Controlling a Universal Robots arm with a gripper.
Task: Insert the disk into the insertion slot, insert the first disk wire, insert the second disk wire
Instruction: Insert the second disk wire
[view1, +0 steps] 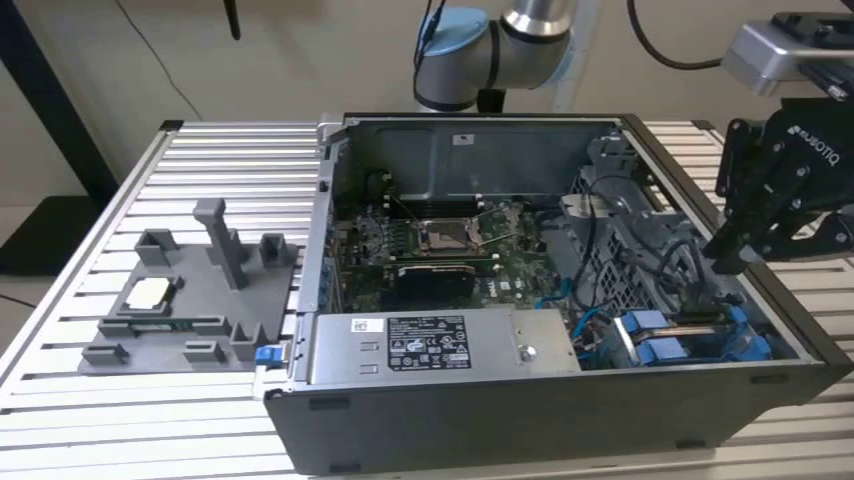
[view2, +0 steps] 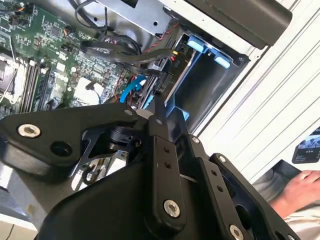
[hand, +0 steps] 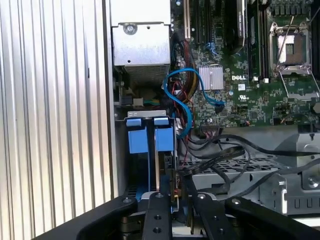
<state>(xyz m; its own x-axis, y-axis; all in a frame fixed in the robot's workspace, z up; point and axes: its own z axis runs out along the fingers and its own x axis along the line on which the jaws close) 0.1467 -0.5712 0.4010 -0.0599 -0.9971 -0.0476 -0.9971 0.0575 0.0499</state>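
The tool (view1: 731, 262) hangs just above the disk (hand: 149, 137), already seated on edge in the slot (view2: 207, 92); its grip is partly open and empty.

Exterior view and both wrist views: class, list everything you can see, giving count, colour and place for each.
Open grey metal computer case: one, on the slatted table.
Green motherboard: one, inside the case.
Grey labelled power-supply box: one, at the case's front.
Blue-framed disk: one, seated in the grey metal insertion slot.
Grey plastic fixture tray: one, at the exterior view's left.
Person's hand: one, beside the table.
Black gripper: one, over the disk bay.
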